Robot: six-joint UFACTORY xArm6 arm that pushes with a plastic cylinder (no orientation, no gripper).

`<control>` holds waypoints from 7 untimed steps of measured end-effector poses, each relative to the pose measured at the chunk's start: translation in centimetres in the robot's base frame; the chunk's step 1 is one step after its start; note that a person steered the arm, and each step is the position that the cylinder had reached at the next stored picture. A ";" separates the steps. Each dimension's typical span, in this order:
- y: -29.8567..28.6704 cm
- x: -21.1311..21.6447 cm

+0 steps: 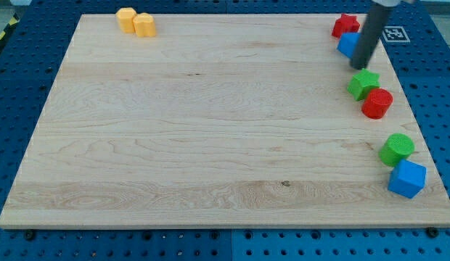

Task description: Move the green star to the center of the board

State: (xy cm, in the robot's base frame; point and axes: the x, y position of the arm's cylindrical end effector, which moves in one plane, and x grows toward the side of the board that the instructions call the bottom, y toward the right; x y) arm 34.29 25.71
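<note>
Wooden board (210, 123) on a blue pegboard table (14, 72). Green star (363, 84) sits near the board's right edge, upper half, well away from the board centre. My tip (360, 67) is just above the green star toward the view's top, very close to it; contact can't be confirmed. The rod has no jaws, just a plain dark stick coming down from the view's top right. Red cylinder (377, 104) touches the green star on its lower right. Red star (345, 25) and a blue block (348, 44), shape partly hidden by the rod, sit at the board's top right corner, touching each other. Green cylinder (396, 149) and blue cube (407, 179) sit together near the bottom right corner. Two yellow blocks (136, 21) are side by side near the top left corner, exact shapes unclear.
</note>
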 end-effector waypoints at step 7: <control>-6.9 5.1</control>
State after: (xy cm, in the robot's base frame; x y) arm 39.36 18.77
